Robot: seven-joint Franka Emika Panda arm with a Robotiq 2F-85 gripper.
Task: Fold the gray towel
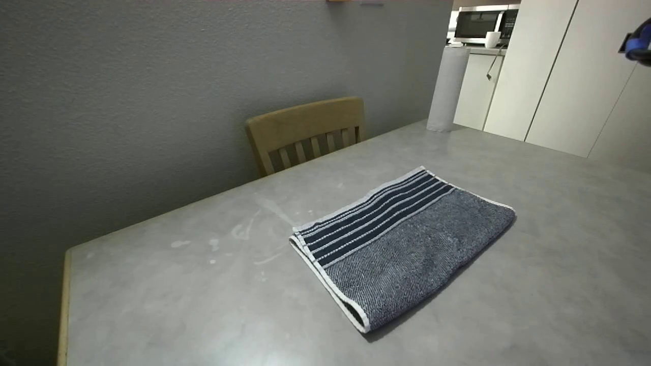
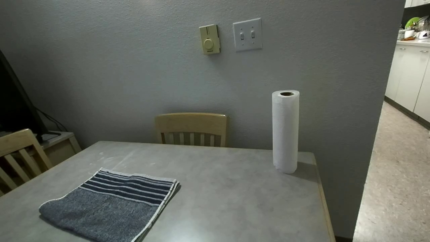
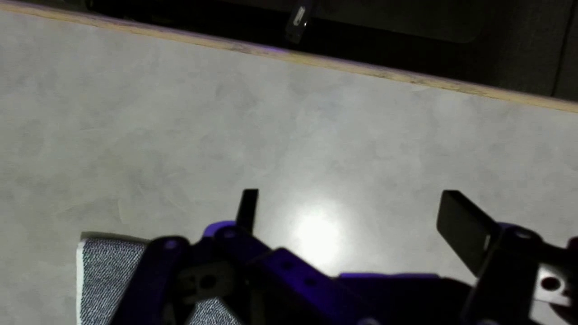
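The robot's gripper (image 3: 351,198) holds its dark fingers (image 3: 463,230) wide apart; a blue-and-black robot part (image 1: 641,46) shows at upper right in an exterior view.

Here lies the towel (image 2: 104,208), folded on the table (image 2: 235,201), striped end toward the wall (image 2: 100,74)! The paper roll (image 2: 285,134) stands upright near a far corner, a chair (image 2: 191,123) sits just past the far edge, and up high, thermostat (image 2: 209,38) beside switches (image 2: 248,35).
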